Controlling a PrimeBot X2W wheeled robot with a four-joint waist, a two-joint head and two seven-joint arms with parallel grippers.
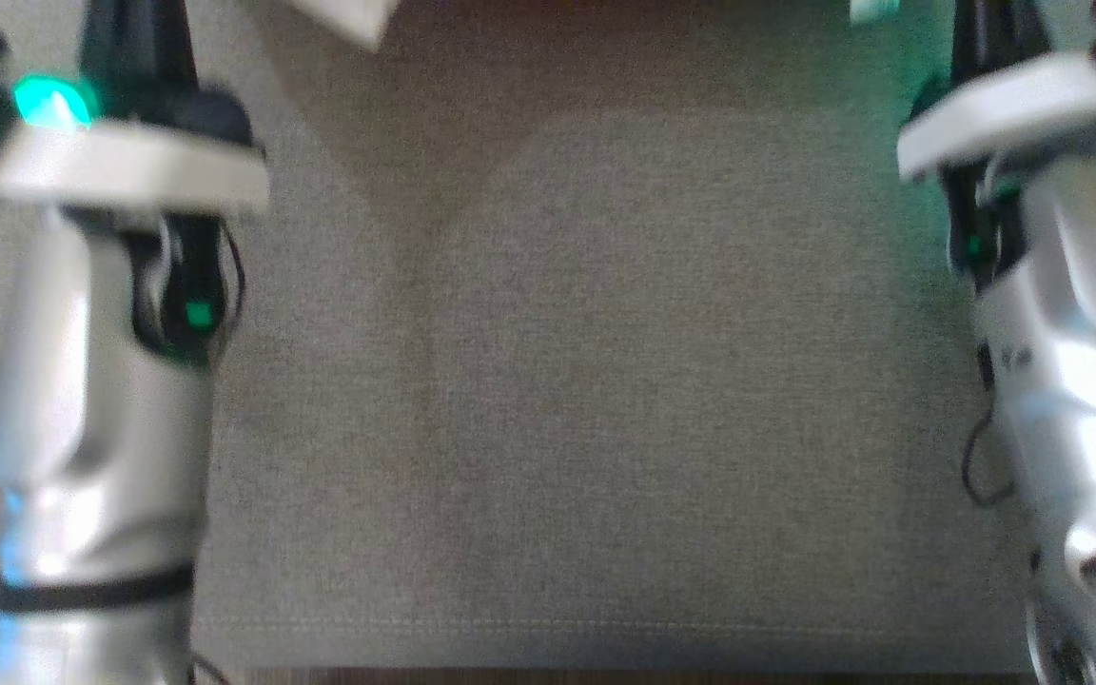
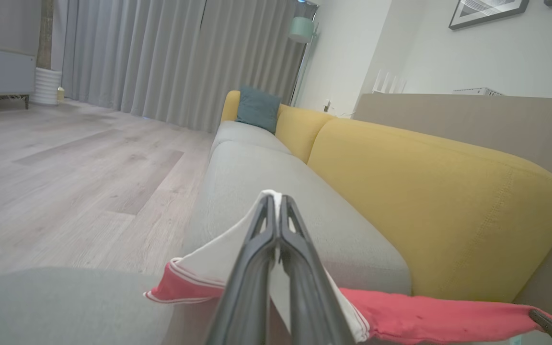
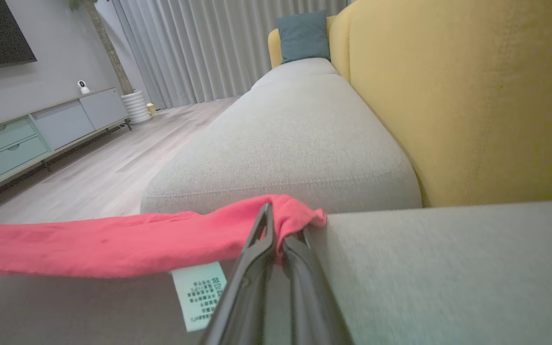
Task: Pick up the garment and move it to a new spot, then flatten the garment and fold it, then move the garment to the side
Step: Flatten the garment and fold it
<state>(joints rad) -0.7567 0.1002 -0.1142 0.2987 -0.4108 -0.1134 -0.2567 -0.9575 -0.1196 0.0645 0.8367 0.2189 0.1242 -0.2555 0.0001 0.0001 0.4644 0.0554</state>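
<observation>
The garment [image 2: 424, 316] is red with a white part edged in red stripes. In the left wrist view my left gripper [image 2: 276, 200] is shut on a white corner of it, the cloth stretching away to the right above the grey seat. In the right wrist view my right gripper [image 3: 276, 227] is shut on a bunched red edge of the garment [image 3: 113, 242], whose pale care label [image 3: 199, 292] hangs below. The head view catches a white bit of the garment [image 1: 343, 19] at the top edge, between my two pale forearms.
A grey sofa seat cushion [image 1: 567, 381] lies under both arms, its front seam near the bottom. The yellow backrest [image 2: 424, 201] runs along one side, with a teal pillow [image 2: 257, 109] at the far end. Wooden floor [image 2: 65, 163] and curtains lie beyond.
</observation>
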